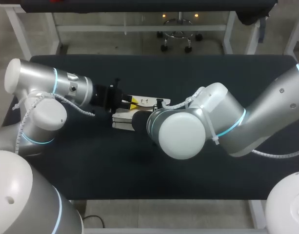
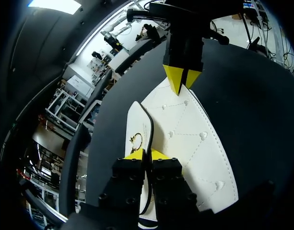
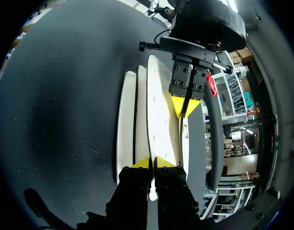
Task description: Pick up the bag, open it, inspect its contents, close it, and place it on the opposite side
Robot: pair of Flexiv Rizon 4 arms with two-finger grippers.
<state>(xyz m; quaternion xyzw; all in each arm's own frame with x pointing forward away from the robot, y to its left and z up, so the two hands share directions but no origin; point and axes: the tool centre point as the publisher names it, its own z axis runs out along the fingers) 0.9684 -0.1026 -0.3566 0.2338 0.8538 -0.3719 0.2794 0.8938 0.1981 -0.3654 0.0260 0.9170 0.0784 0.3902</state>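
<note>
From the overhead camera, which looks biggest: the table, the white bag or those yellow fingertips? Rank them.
1. Table
2. Bag, though the right arm hides part of it
3. Yellow fingertips

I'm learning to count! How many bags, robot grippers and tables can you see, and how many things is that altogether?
White bag: 1
Grippers with yellow tips: 2, the left gripper and the right gripper, each pinching the bag
Black tables: at least 2
Total: at least 5
</note>
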